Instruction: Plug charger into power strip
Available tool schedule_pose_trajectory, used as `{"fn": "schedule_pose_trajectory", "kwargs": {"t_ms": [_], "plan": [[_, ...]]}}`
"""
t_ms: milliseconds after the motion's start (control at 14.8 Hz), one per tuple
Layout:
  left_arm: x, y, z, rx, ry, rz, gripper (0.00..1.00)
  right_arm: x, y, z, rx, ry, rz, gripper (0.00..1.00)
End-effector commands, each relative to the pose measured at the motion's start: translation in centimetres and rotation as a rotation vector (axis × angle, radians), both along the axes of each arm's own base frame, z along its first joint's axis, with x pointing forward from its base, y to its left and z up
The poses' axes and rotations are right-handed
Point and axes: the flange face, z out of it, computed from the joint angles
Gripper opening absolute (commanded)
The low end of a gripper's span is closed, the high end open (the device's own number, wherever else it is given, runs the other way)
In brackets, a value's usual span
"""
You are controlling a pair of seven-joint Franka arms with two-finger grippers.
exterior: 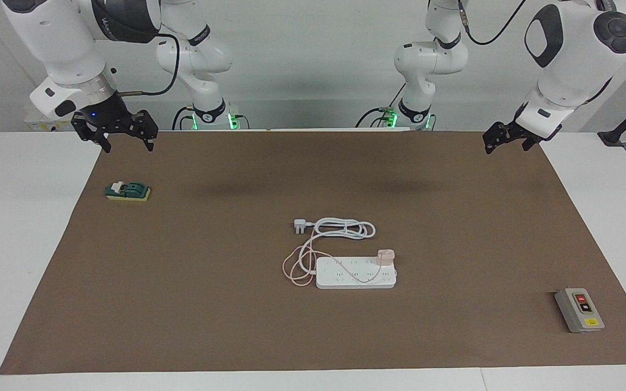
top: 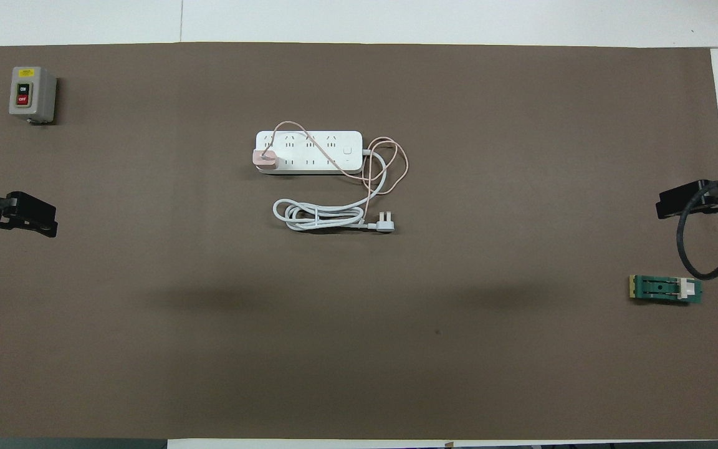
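**Charger seated, both arms clear**

I see the charger (exterior: 386, 256) sitting on the strip (exterior: 356, 273) mid-mat. Left gripper (exterior: 505, 142) and right gripper (exterior: 124, 139) hang over the mat's edges, both with fingers apart, holding nothing.

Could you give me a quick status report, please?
Left gripper and right gripper open, raised, empty. Charger seated on power strip. Nothing in the way.

Facing cam: high, across the table from the robots, looking back at both arm bases and the whole brown mat (exterior: 182, 304). Overhead cam: high above the robots' end, looking steeply down and fwd. Both stand well off and share the mat edge to edge, half a turn apart.
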Motion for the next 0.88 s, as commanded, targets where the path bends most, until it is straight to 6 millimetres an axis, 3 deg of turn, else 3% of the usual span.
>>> {"fn": "schedule_pose_trajectory", "kwargs": {"t_ms": [0, 203, 338, 812], "plan": [[-0.1, 0.4, -0.1, -0.016, -0.019, -0.006, 1.00, -0.4, 0.0, 0.3, 0.016, 0.002, 0.021, 1.00], [0.1, 0.8, 0.2, -0.044, -0.026, 0.020, 1.00, -0.4, 0.1, 0.3, 0.016, 0.002, 0.022, 1.00], [0.6, 2.1, 1.2, -0.049, -0.060, 0.033, 1.00, -0.4, 0.1, 0.3, 0.016, 0.002, 0.022, 1.00], [1.8, 2.0, 1.3, -0.049, -0.116, 0.031, 1.00, -0.4, 0.1, 0.3, 0.016, 0.002, 0.022, 1.00]]}}
